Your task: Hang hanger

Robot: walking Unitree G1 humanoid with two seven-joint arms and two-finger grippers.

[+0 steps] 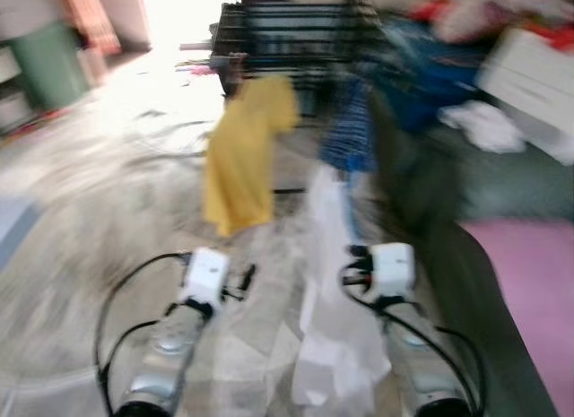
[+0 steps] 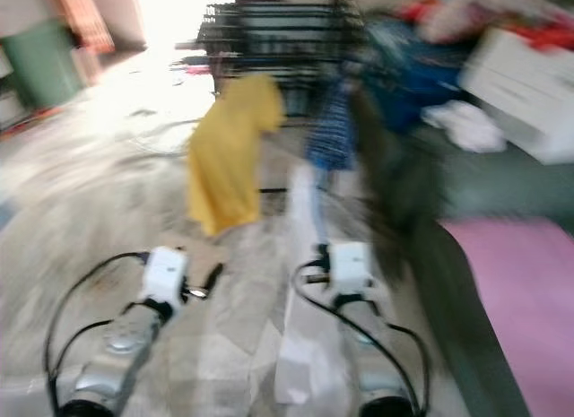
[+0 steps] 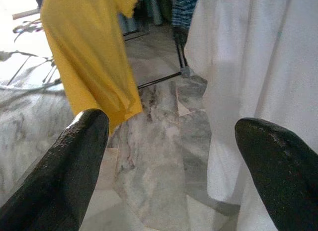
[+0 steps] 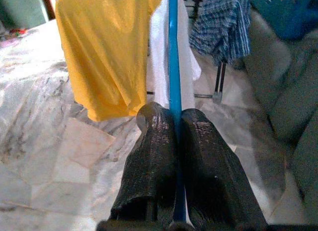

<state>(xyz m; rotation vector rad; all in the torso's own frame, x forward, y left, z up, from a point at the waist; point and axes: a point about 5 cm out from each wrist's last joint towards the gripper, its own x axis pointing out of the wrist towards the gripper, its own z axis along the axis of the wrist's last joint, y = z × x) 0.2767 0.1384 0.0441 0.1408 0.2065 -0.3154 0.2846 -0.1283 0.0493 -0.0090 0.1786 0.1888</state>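
Note:
My right gripper (image 4: 175, 114) is shut on the thin blue bar of a hanger (image 4: 173, 67), which runs straight out between its fingers. A white garment (image 1: 332, 300) hangs from that hanger and drapes down between my two arms. My left gripper (image 3: 169, 136) is open with nothing between its fingers, and the white garment (image 3: 253, 67) hangs just beside it. Ahead stands a dark drying rack (image 1: 296, 31). A yellow garment (image 1: 242, 157) and a blue plaid garment (image 1: 350, 130) hang on it. The head views are blurred.
A dark green sofa (image 1: 502, 193) runs along the right, with a pink mat (image 1: 529, 282) on it. A white box (image 1: 529, 76) and heaped clothes lie at the back right. A green bin (image 1: 49, 63) stands far left. Marble floor (image 1: 108, 193) spreads to the left.

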